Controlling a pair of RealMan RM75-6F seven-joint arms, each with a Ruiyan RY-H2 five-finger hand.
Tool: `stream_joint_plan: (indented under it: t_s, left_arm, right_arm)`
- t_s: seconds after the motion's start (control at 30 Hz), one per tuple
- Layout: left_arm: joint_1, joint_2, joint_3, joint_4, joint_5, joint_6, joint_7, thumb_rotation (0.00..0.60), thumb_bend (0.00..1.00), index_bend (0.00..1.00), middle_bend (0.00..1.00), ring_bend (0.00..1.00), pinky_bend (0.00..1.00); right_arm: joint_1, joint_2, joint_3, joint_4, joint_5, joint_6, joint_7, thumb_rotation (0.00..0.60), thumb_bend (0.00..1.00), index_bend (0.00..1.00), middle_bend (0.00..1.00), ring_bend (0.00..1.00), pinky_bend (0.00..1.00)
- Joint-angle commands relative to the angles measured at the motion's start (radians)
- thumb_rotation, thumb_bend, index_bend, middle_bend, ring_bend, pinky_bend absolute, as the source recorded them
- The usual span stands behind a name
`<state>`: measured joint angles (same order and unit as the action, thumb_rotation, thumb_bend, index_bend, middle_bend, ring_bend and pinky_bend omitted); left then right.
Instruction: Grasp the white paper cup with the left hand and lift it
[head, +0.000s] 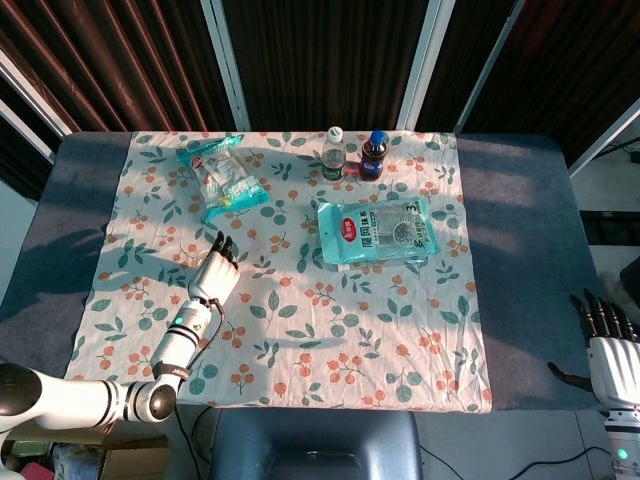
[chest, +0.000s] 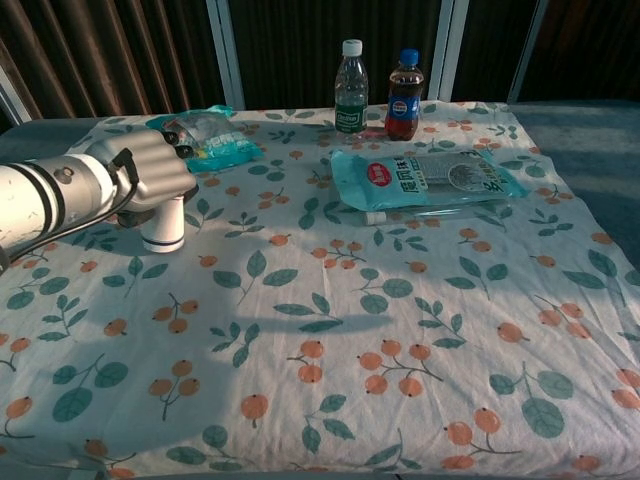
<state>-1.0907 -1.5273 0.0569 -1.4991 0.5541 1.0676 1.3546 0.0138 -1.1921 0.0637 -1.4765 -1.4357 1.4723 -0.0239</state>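
The white paper cup (chest: 163, 224) stands on the floral cloth at the left of the chest view. Only its lower part shows below my left hand (chest: 148, 172), which covers its top. The head view shows that hand (head: 212, 274) turned on edge with its dark-tipped fingers partly curled; the cup is hidden under it there. No finger visibly wraps the cup. My right hand (head: 606, 345) hangs off the table's near right corner, fingers spread and holding nothing.
A green snack bag (chest: 212, 140) lies just beyond the left hand's fingertips. A large blue packet (chest: 425, 178) lies right of centre. A water bottle (chest: 350, 88) and a cola bottle (chest: 404, 81) stand at the far edge.
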Motion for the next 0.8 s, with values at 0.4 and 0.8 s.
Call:
stream_joint_plan:
  t_s: [0.4,0.8]
  left_arm:
    - [0.116,0.116,-0.090,-0.141,0.169,-0.045,-0.462,0.600,0.53,0.40,0.29,0.10,0.15]
    - [0.356,0.140,-0.241,-0.056,0.388,-0.287,-1.387,0.600,0.51,0.40,0.29,0.10,0.16]
  right_arm:
    - [0.002,0.003,0.006,0.003,0.007,-0.002,0.007,0.600,0.16,0.00,0.00,0.00,0.00]
    - [0.016,-0.002,0.006,-0.004,0.009,-0.023,-0.009,0.600,0.16,0.00,0.00,0.00,0.00]
